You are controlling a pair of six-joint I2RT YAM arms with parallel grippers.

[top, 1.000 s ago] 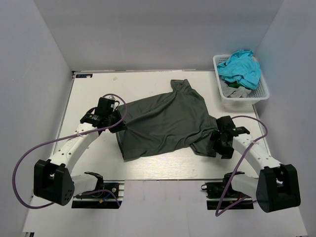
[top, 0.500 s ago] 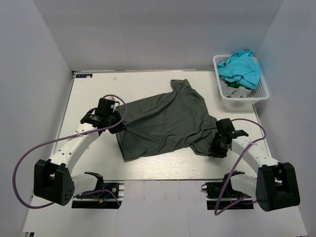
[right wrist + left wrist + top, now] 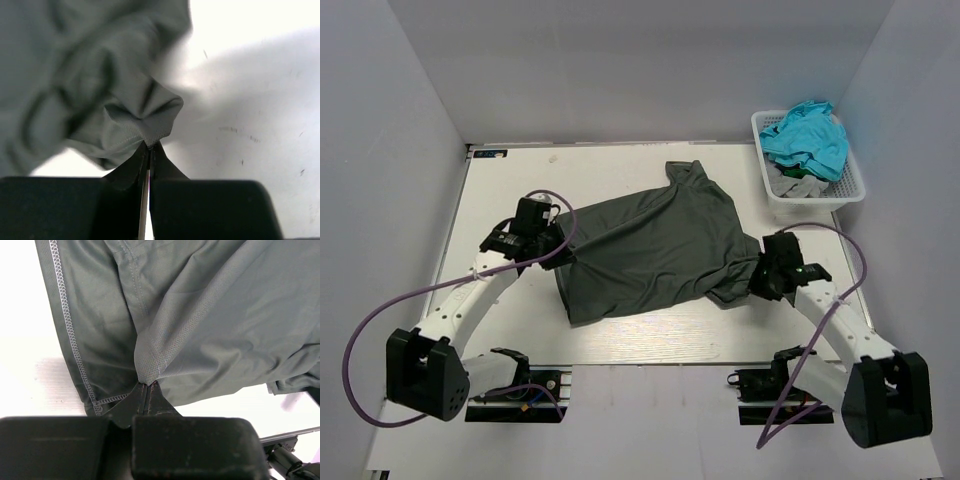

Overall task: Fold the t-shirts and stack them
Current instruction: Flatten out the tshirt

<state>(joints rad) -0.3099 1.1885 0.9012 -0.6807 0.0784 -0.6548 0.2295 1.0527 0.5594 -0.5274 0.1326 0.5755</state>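
Note:
A dark charcoal-grey t-shirt (image 3: 650, 245) lies spread and rumpled across the middle of the white table (image 3: 510, 320). My left gripper (image 3: 558, 255) is shut on a pinch of its left edge; in the left wrist view the cloth (image 3: 200, 315) bunches into the closed fingertips (image 3: 147, 386). My right gripper (image 3: 760, 272) is shut on a fold at the shirt's right edge, and the right wrist view shows the bunched cloth (image 3: 125, 115) clamped at the gripper (image 3: 150, 145). A turquoise tee (image 3: 807, 135) and a pale grey one (image 3: 797, 184) sit in the basket.
The white lattice basket (image 3: 856, 184) stands at the back right corner of the table. Purple cables loop from both arms. Grey walls close in the table on three sides.
My right gripper has shut on the shirt's right edge and lifted a little with the cloth. The left arm has stayed put, still holding.

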